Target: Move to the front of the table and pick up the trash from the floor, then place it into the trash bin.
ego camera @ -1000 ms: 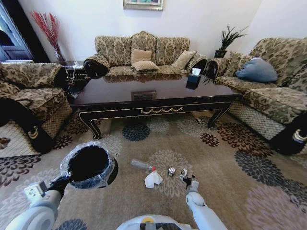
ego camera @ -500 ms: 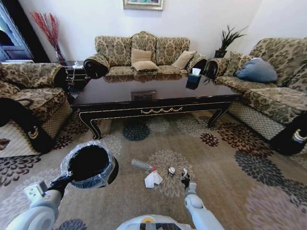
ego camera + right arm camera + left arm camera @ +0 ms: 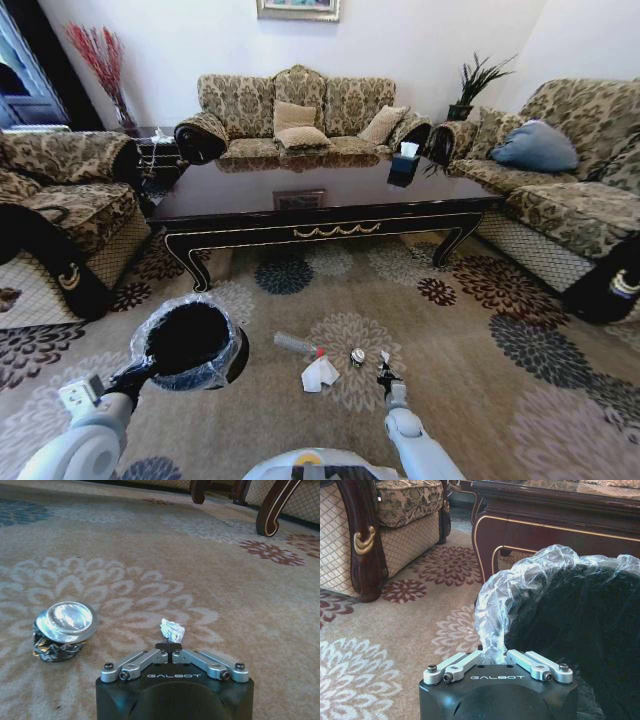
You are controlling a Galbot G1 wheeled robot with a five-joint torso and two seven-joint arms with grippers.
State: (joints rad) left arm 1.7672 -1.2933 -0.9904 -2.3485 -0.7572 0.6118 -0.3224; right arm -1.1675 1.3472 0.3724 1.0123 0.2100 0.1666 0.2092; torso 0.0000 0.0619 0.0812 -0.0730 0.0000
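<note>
Right gripper (image 3: 170,647) has clenched low over the carpet — nipping a small white scrap (image 3: 172,629); a reopening looks near.

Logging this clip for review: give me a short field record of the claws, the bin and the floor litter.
left claw: shut on bag-lined rim of round black trash bin
right claw: shut, low over patterned carpet, tips at small crumpled white scrap; grip unclear
crushed silvery can: on carpet, apart from right claw
clear red-capped bottle, white paper: on carpet
dark wooden table: beyond litter
</note>
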